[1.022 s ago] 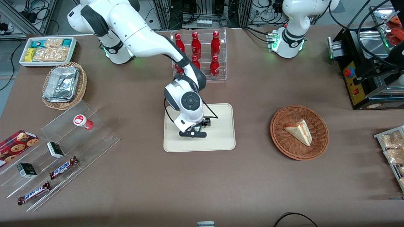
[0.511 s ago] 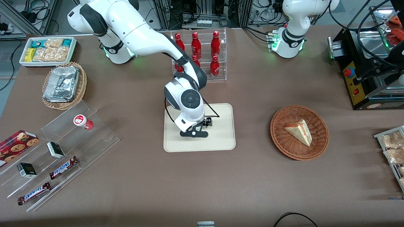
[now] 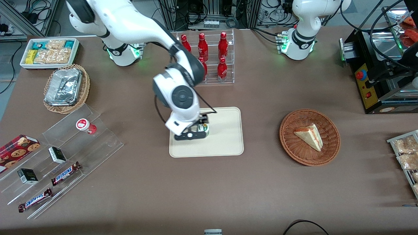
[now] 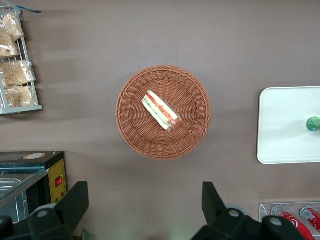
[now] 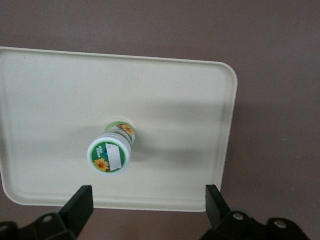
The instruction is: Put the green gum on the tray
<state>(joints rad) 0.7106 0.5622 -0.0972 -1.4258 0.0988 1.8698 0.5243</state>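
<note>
The green gum stands upright on the cream tray, its white lid with the green and yellow label facing up. My right gripper hangs above the tray, open, with its two black fingers wide apart and nothing between them. In the front view the gripper sits just over the green gum, on the part of the tray toward the working arm's end. The parked arm's camera shows the gum on the tray too.
A red-bodied gum bottle stands on the acrylic step stand with snack bars. A wicker basket holds a sandwich. A clear rack of red bottles stands farther from the front camera than the tray. A foil-filled basket and a white snack bin lie at the working arm's end.
My gripper has risen off the tray and shifted toward the working arm's end. The green gum, hidden under the hand before, now stands free on the tray.
</note>
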